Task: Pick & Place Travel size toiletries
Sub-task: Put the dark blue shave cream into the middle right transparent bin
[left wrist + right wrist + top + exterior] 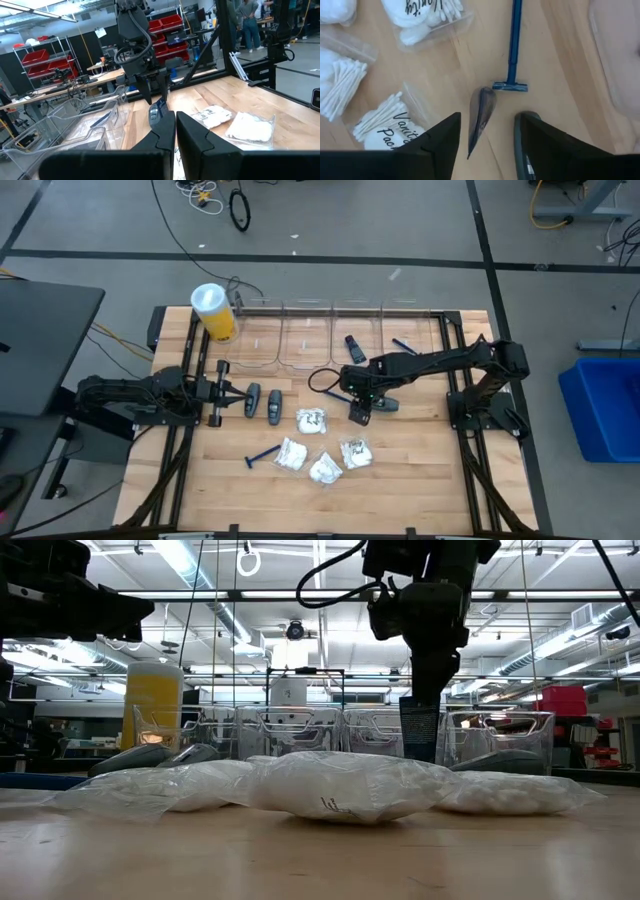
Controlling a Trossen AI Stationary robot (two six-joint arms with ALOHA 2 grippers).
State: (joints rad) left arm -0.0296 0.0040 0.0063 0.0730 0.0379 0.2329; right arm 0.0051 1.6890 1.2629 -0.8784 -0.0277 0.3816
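Right pincer (360, 416) open, left pincer (222, 393) shut.

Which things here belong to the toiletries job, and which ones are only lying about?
Belong to the job:
- white vanity packets
- blue razor
- dark grey pieces
- clear bins, probably where the items go

Only lying about:
- yellow cylinder with white lid
- blue crate on the floor

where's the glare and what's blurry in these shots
Low view: ceiling lights glare behind the right pincer, a silhouette; the nearest white packet is soft. Left wrist view: its own shut left pincer blurs in the foreground. Right wrist view: the blue razor is sharp, near fingers soft.
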